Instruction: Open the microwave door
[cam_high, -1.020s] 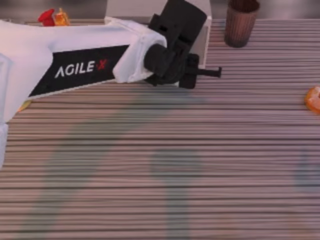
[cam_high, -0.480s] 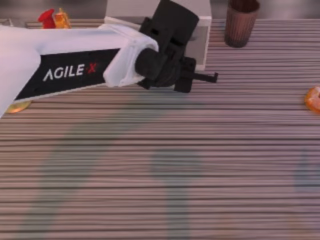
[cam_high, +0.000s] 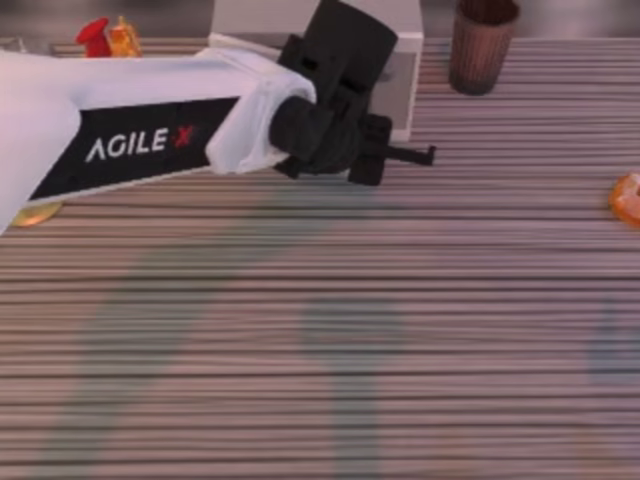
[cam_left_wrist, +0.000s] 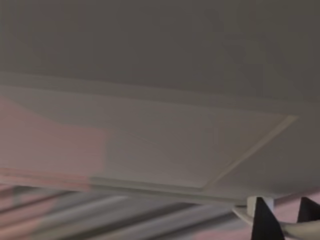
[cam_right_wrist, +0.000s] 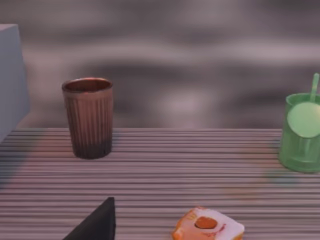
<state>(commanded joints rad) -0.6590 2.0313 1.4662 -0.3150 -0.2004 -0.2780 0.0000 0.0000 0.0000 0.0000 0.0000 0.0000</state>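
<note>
The microwave (cam_high: 405, 60) stands at the worktop's (cam_high: 400, 350) far edge, its microwave door (cam_left_wrist: 150, 145) filling the left wrist view. Whether the left gripper (cam_high: 425, 153) (just beside the front) grips anything cannot be told; a slip off the door edge is risked.

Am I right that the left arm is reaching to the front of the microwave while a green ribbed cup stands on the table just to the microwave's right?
Not quite: the ribbed cup is brown, as the top view shows. The rest holds: the left arm's gripper is at the front of the microwave, and the cup stands on the table to its right.
</note>
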